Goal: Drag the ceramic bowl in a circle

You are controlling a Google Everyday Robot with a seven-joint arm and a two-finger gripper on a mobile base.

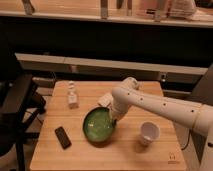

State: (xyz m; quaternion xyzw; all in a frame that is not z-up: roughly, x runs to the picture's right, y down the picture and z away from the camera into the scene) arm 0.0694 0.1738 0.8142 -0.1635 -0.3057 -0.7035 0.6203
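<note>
One bent arm's [160,104] end effector [113,118] touches the ceramic bowl [96,128].

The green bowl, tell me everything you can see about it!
The ceramic bowl is wide, shallow and round, shiny green inside with a dark rim. It looks glazed and empty. It sits upright on the wooden table, between a dark phone and a white cup. The gripper is down at its rim on the cup's side.
</note>
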